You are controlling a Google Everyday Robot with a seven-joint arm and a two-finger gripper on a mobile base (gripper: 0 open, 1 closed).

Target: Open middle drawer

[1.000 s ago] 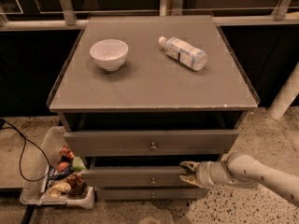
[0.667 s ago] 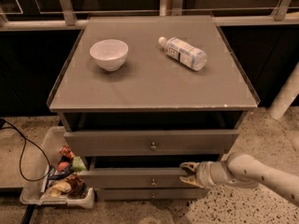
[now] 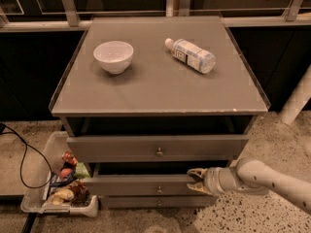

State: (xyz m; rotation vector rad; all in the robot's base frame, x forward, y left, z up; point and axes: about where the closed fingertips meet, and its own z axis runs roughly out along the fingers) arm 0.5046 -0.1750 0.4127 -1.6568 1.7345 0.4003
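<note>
The grey cabinet has three drawer fronts. The middle drawer (image 3: 131,185) is a flat grey front with a small brass knob (image 3: 159,189) at its centre, and it stands slightly out from the bottom front. My gripper (image 3: 192,180) reaches in from the right on a white arm (image 3: 262,178). It sits against the right part of the middle drawer's front, by its upper edge and right of the knob. Its two tan fingertips (image 3: 194,172) are a little apart, one above the other.
The top drawer (image 3: 155,147) juts out above the gripper, and the thin bottom drawer (image 3: 146,202) lies below it. A white bowl (image 3: 113,56) and a lying plastic bottle (image 3: 190,55) rest on the cabinet top. A bin of snacks (image 3: 58,186) and a black cable (image 3: 24,159) lie on the floor at left.
</note>
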